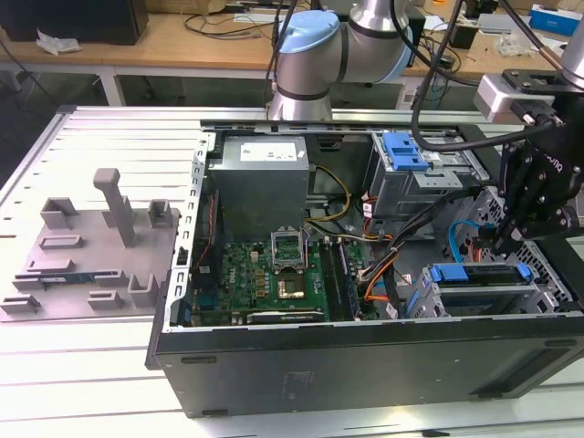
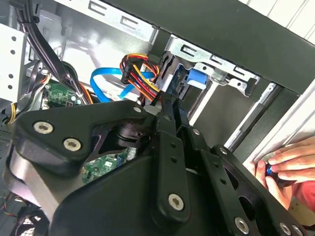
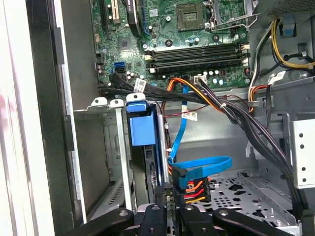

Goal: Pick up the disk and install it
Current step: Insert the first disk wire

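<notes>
The disk [image 1: 476, 274] sits edge-up in the drive bay at the front corner of the open computer case, on the exterior view's right; its blue carrier frame shows along the top. In the first wrist view the disk [image 3: 142, 129] stands in the metal cage with its blue tab toward the motherboard. The second wrist view has the disk's blue tab [image 2: 191, 78] just past the fingertips. My gripper [image 1: 497, 239] hangs over the bay's rear end, and its black fingers [image 3: 164, 194] are closed right at the disk's rear edge, on the cable plugs. My gripper [image 2: 166, 105] pinches the cable plugs, not the disk.
A blue data cable [image 3: 199, 166] and orange-red power wires [image 2: 140, 73] lie next to the fingertips. A black cable bundle [image 3: 236, 115] crosses the case. The grey power supply [image 1: 260, 173], motherboard [image 1: 265, 274] and upper cage [image 1: 411, 160] fill the case. A person's hand [image 2: 288, 164] rests outside the case wall.
</notes>
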Robot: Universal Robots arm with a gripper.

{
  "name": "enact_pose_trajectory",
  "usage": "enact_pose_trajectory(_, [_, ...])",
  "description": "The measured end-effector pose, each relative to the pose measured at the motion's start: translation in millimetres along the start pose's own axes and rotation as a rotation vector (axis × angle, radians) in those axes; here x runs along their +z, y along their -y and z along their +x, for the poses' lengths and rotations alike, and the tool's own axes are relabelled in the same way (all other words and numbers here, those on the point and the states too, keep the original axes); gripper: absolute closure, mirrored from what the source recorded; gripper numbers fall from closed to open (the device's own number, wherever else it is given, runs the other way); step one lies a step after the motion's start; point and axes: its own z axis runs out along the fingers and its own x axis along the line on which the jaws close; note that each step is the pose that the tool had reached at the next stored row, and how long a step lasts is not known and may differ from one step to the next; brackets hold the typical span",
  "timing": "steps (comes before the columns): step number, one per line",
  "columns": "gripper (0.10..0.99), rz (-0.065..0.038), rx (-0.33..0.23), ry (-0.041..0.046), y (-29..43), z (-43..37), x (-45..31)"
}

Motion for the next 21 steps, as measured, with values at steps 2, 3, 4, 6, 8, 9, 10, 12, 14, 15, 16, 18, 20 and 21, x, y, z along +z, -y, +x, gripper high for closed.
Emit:
enact_pose_trajectory(2, [0.922,0.000,0.000,0.0000,0.1,0.8,0.3])
enact_pose_trajectory(3, [0.922,0.000,0.000,-0.0001,0.1,0.9,0.3])
enact_pose_trajectory(4, [0.922,0.000,-0.002,-0.0002,0.1,1.1,0.4])
enact_pose_trajectory(6, [0.922,0.000,-0.005,-0.0001,0.3,2.3,0.6])
enact_pose_trajectory(8, [0.922,0.000,-0.006,-0.0001,0.5,4.6,1.1])
enact_pose_trajectory(9, [0.922,0.000,-0.006,-0.0001,0.6,5.5,1.3])
enact_pose_trajectory(10, [0.922,0.000,-0.007,-0.0001,0.6,6.0,1.5])
enact_pose_trajectory(12, [0.922,0.000,-0.007,0.0002,0.7,6.8,2.3])
enact_pose_trajectory(14, [0.922,0.001,-0.009,-0.0001,0.8,7.4,3.7])
enact_pose_trajectory(15, [0.922,0.001,-0.009,-0.0002,0.8,7.5,4.1])
enact_pose_trajectory(16, [0.922,0.001,-0.010,-0.0001,0.8,7.7,4.6])
enact_pose_trajectory(18, [0.922,0.001,-0.010,-0.0001,0.8,7.9,5.8])
enact_pose_trajectory(20, [0.922,0.001,-0.010,-0.0001,0.8,8.0,6.4])
enact_pose_trajectory(21, [0.922,0.001,-0.011,-0.0001,0.8,8.1,6.7])
